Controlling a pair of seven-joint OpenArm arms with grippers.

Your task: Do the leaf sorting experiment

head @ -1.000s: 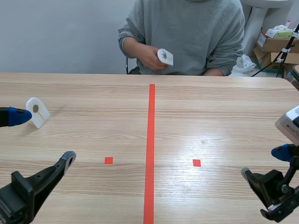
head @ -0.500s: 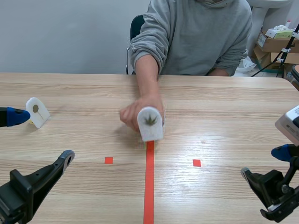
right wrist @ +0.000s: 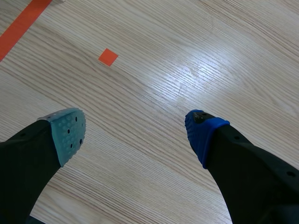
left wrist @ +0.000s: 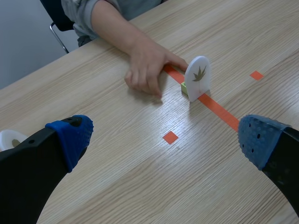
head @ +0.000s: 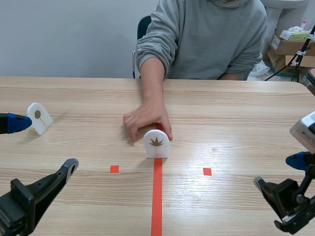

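A small white card with a rounded top and a brown leaf printed on its face, the leaf card (head: 156,143) (left wrist: 197,77), stands upright on the red tape line (head: 157,196) at the middle of the table (head: 236,113), between the 2 arms. A person's hand (head: 146,119) (left wrist: 149,70) lies flat just behind it, loosely curled, with 1 fingertip at the card's back edge; whether it touches cannot be told. A second card (head: 39,118) with a round leaf stands well apart at the table's left side, near the left gripper (head: 43,145) (left wrist: 166,140). That gripper hovers high with its fingers spread wide and nothing between them. The right gripper (head: 278,171) (right wrist: 135,133) is likewise spread and holds nothing, over bare wood. The leaf card looks light, thin and stiff, probably plastic or foam, with a smooth face; it likely tips at a slight knock. The safest hold is probably a gentle pinch across its 2 flat faces, near the top, once the person's hand is away.
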